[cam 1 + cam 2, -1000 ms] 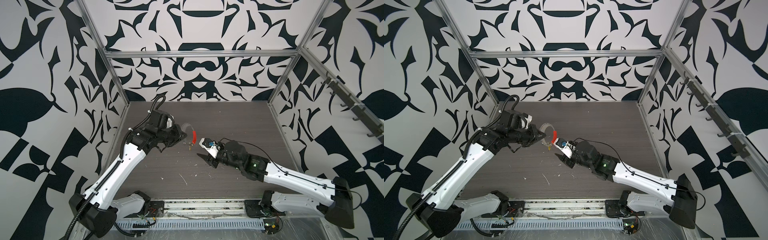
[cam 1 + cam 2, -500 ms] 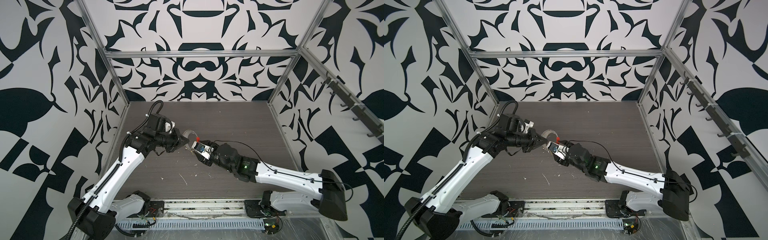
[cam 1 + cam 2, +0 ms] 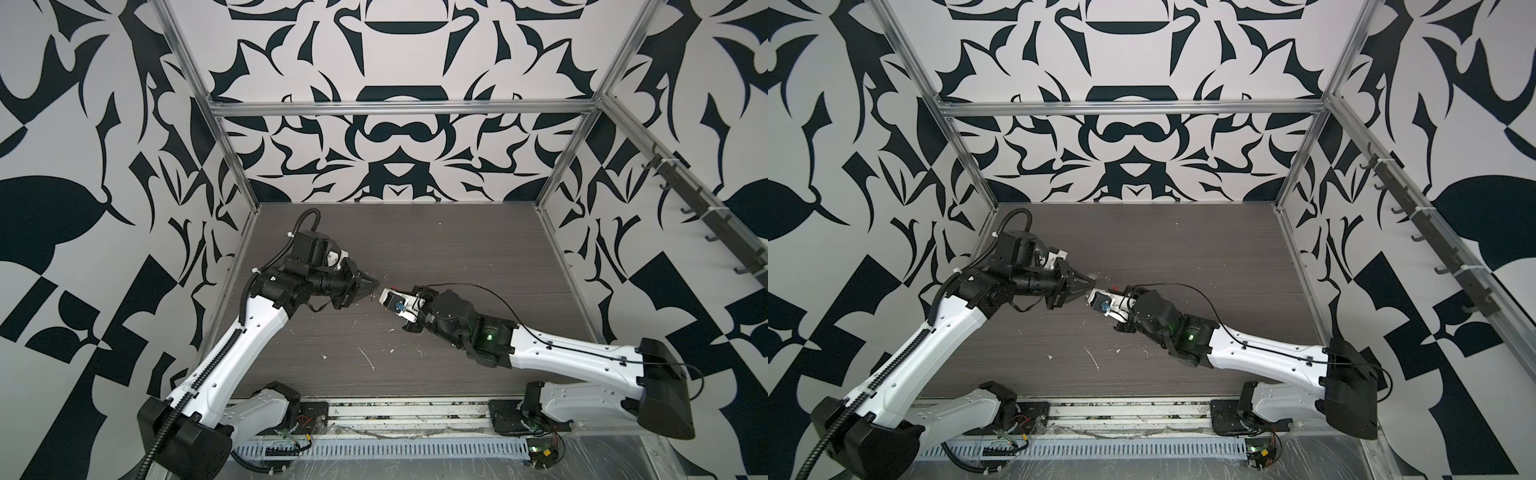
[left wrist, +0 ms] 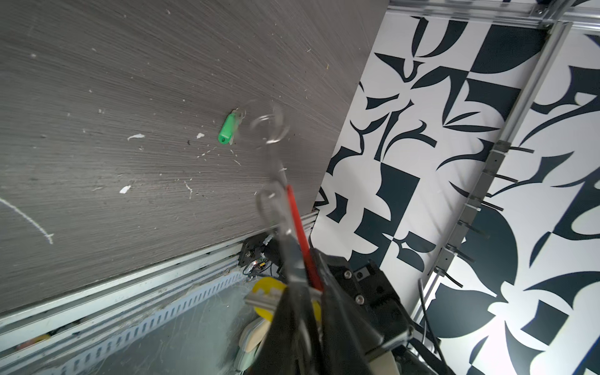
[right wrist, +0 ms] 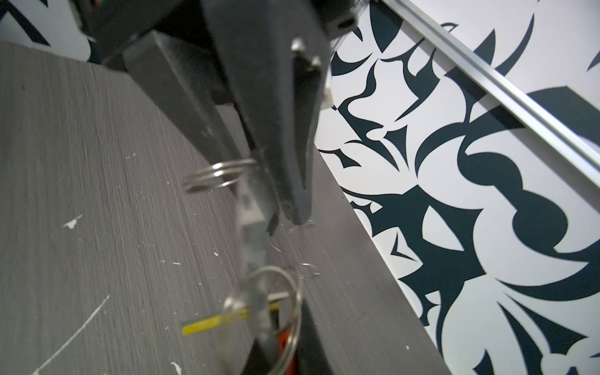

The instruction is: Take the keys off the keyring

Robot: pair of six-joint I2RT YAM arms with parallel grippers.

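Where my right gripper [image 5: 283,345] squeezes tight, it holds the keyring [image 5: 251,237], with the yellow key [image 5: 216,321] touching it. I cannot tell if my left gripper [image 3: 374,284] is apart. The green key [image 4: 227,128] lies alone on the table [image 4: 97,113].

My left arm [image 3: 232,353] climbs from its base at the near edge of the bench [image 3: 457,249], folds at the elbow and lies level above the bench's left side, wrist pointing toward the middle. The left gripper [image 3: 375,283] hangs clear of the bench top. From the right wrist view I see its jaws, but cannot tell if they are apart. My right arm [image 3: 561,353] stretches long and low from the near edge to the bench's middle. The right gripper [image 5: 285,337] is clamped tight, nose to nose with the left gripper. In both top views its wrist camera [image 3: 395,301] hides its fingertips.
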